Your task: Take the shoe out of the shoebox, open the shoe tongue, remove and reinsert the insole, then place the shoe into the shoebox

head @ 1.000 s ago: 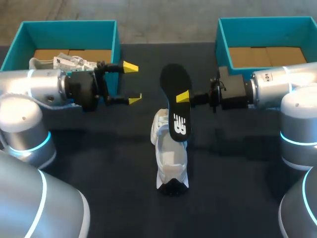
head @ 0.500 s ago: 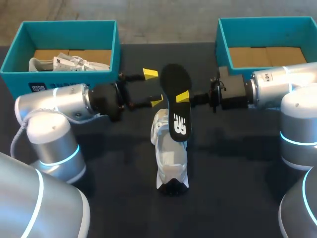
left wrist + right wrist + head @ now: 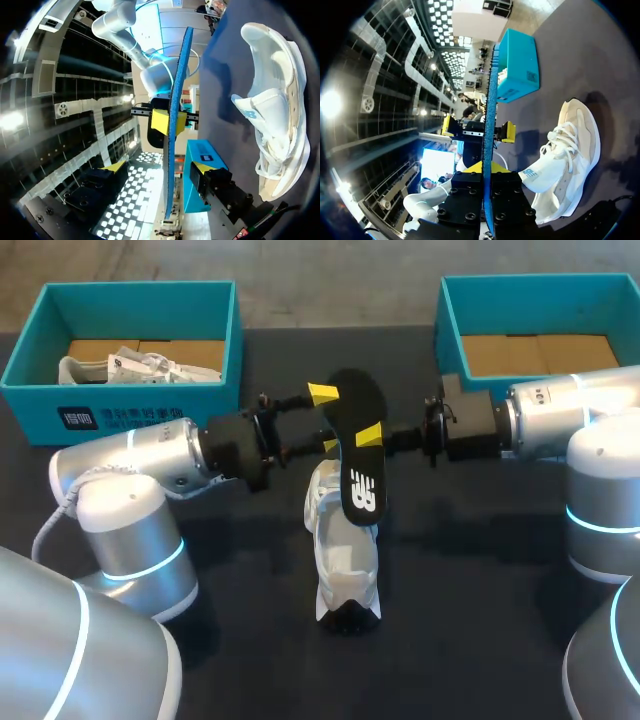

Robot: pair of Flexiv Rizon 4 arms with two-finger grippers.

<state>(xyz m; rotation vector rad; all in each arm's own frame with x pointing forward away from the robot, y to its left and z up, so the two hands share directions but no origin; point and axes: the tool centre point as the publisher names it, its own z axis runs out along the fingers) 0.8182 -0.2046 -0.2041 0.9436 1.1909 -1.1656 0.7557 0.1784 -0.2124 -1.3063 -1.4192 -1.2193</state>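
Black insole above white shoe, firm within right tool; left tool closing around it.

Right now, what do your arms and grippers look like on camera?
My left arm and right arm are rounded silver-grey tubes with glowing cyan joint rings and black wrists. The left gripper and right gripper are black with yellow fingertips. A pale cable loops beside the left arm.
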